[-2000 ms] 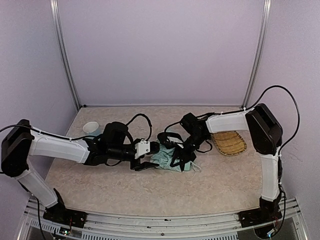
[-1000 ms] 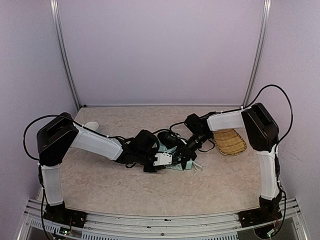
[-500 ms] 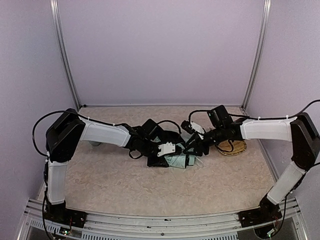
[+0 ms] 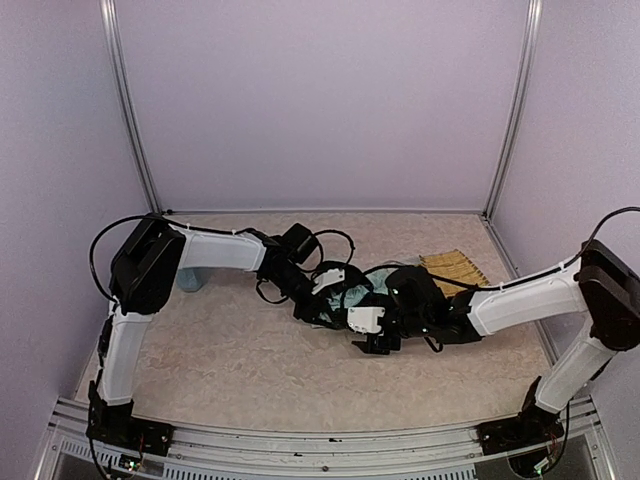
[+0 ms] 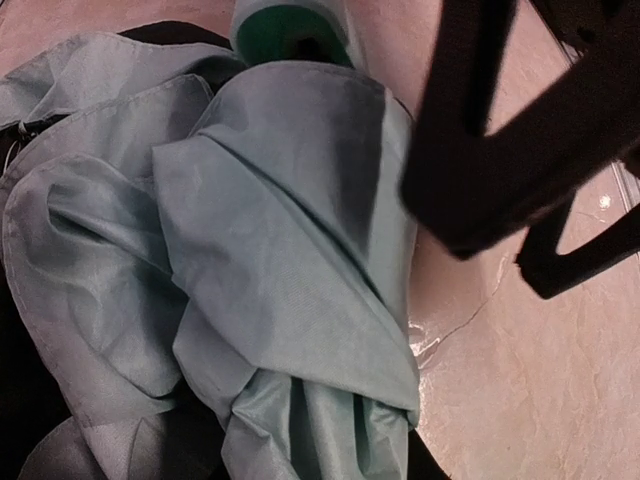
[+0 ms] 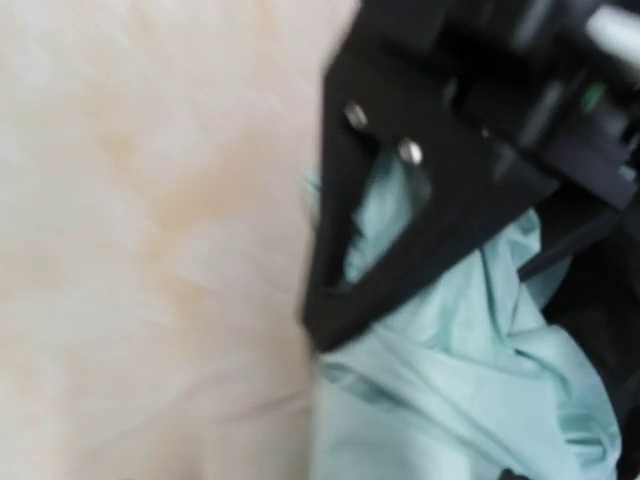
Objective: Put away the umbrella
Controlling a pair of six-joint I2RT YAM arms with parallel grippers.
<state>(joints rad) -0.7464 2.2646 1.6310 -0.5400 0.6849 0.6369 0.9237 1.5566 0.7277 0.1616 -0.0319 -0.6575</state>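
The umbrella (image 4: 356,297) lies folded on the table's middle, a bundle of pale mint-green fabric (image 5: 280,220) with its pale green handle (image 5: 290,22) at the far end. My left gripper (image 4: 322,300) reaches in from the left and is partly closed beside the bunched fabric, which fills the left wrist view. My right gripper (image 4: 371,342) hovers at the near right side of the umbrella. Its black fingers (image 5: 480,130) stand apart over bare table, holding nothing. The right wrist view is blurred and shows mint fabric (image 6: 450,350) beside the tabletop.
A light blue cup (image 4: 190,279) stands at the left, half hidden behind the left arm. A woven straw tray (image 4: 455,266) lies at the back right, just behind the right forearm. Black cables loop over the umbrella.
The right gripper turned over nearly the same spot, and its jaws opened. The left arm stretched further right, and its jaws partly closed beside the fabric.
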